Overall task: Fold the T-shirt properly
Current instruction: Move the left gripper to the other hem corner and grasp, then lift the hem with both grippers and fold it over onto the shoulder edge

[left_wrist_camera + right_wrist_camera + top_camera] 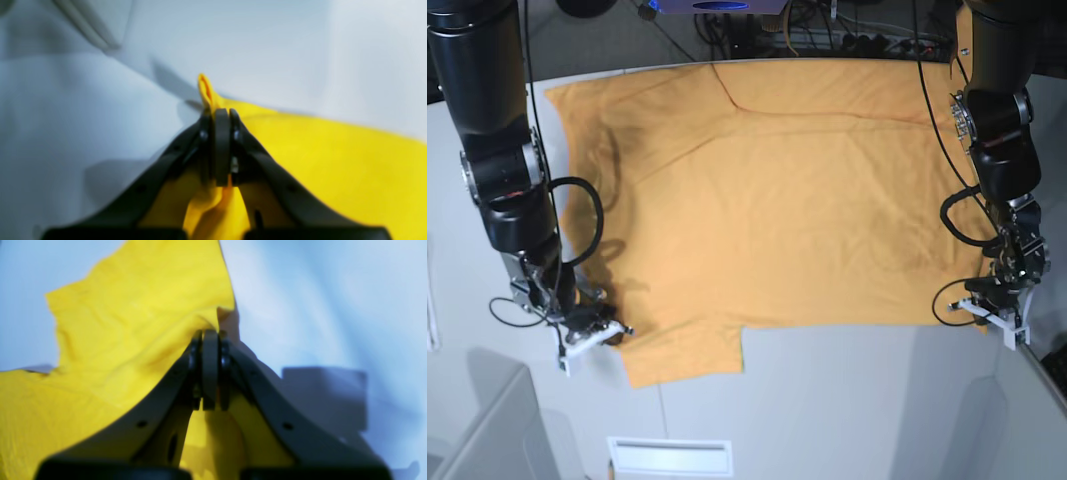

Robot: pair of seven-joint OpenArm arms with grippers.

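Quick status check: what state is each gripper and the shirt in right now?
Orange-yellow cotton T-shirt: spread flat on the white table, edges pinched at both sides.
Left gripper: shut on the T-shirt's edge, a fold poking past the tips.
Right gripper: shut on the T-shirt's edge.

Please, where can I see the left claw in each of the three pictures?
Left wrist: left claw at centre, shut on a shirt fold.
Right wrist: not in it.
Base: lower right, at the shirt's edge.
Shared landmark: the yellow-orange shirt.
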